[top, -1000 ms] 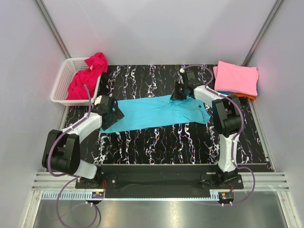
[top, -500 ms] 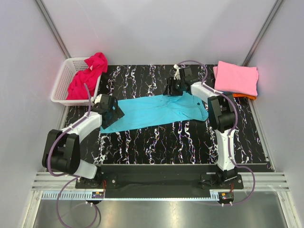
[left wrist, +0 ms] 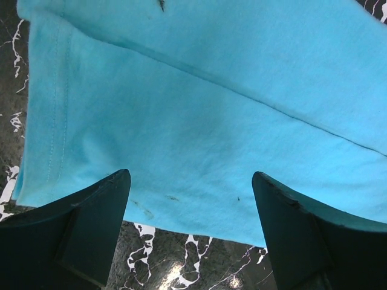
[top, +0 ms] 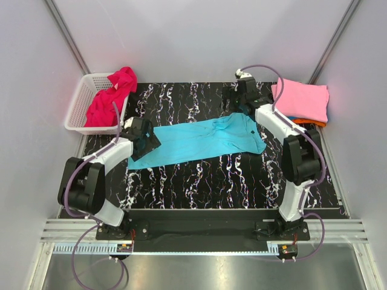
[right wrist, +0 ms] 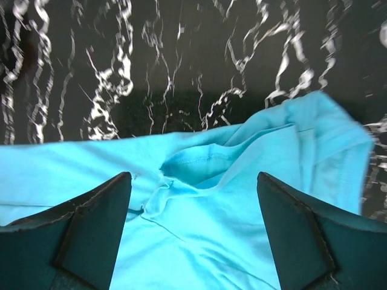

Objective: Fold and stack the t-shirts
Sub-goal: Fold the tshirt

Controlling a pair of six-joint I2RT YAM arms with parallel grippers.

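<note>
Top external view: the turquoise t-shirt point(top: 199, 140) lies as a long band across the table point(top: 199, 181), between my two arms. My left gripper point(left wrist: 190, 180) hangs spread over its hem end, pinching nothing. My right gripper point(right wrist: 193, 178) hangs spread over bare table just behind the shirt's right end. Judgement: one gripper is near each end so both can be caught for a crosswise fold, before stacking on the pink t-shirt point(top: 301, 98).

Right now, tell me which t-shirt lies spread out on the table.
The turquoise t-shirt, mid-table. The magenta one is heaped in the basket; the pink one is folded.
</note>
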